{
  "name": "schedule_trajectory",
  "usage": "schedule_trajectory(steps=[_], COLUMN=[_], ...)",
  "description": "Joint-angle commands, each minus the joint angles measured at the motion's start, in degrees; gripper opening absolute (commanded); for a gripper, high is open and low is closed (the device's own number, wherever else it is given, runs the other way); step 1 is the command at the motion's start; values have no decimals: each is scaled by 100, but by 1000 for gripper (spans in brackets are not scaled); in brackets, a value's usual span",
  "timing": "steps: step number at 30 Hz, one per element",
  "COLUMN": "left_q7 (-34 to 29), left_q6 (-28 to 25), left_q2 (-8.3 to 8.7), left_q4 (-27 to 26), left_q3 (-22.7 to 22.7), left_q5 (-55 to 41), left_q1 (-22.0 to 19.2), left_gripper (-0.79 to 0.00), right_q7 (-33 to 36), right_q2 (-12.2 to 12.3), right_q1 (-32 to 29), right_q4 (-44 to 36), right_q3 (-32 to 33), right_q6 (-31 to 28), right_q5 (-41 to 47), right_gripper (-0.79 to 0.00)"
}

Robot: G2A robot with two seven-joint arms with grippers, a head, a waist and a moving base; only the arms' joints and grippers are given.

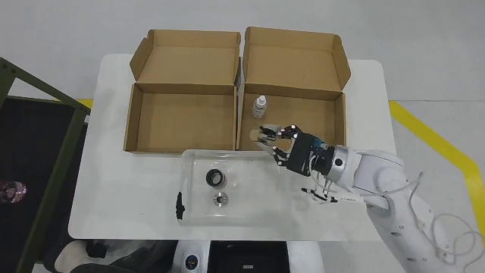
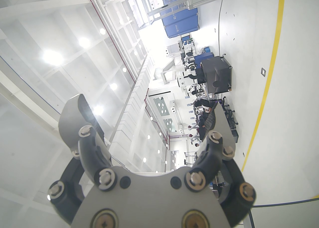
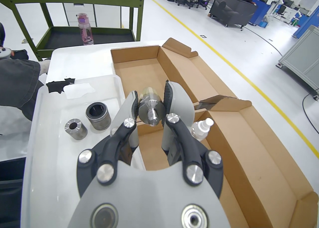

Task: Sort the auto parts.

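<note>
Right gripper (image 3: 150,104) sat closest to its wrist cam, claw narrowed and clamped on a short silver metal cylinder with a threaded stub (image 3: 150,110). Both pads pressed on its sides, the stub end faced the camera, and the far end looked brass-tinted. From the top view, gripper and part hung over the right-hand open brown cardboard box (image 1: 303,121), at the corner nearest the tray and the neighbouring box. The part was well clear of the box floor.

A small white spray bottle (image 1: 260,107) stood upright in that same box, near the wall shared with the left-hand open brown cardboard box (image 1: 186,121). The two boxes sat side by side, touching, lids folded back.

A clear plastic tray (image 1: 250,220) lay on the white table (image 1: 114,159), its far rim against the boxes' front walls. Two parts were in it, just beside each other but apart: a dark grey hollow metal bushing (image 1: 217,177) and a short silver steel cylinder with a centre hole (image 1: 220,201), both standing on end. A black torn scrap (image 1: 179,206) sat at the tray's edge.

Left gripper (image 2: 148,109) pointed roughly level, tilted slightly up, out across the hall, claw spread wide, nothing between the fingers.
</note>
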Motion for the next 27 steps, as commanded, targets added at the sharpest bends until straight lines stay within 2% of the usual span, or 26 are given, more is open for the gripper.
schedule_trajectory(steps=[1, 10, 27], left_q7=[0, 0, 0], left_q6=[0, 0, 0], left_q2=[0, 0, 0], left_q4=[0, 0, 0], left_q3=[0, 0, 0], left_q5=[0, 0, 0], left_q1=[0, 0, 0], left_gripper=[0, 0, 0], right_q7=[57, 560, 1764], right_q2=[3, -11, -87], right_q1=[37, 523, 1601], right_q4=[59, 673, 1887], right_q3=[47, 56, -440], right_q6=[23, 57, -84], right_q5=[23, 231, 356], right_gripper=[-785, -785, -785])
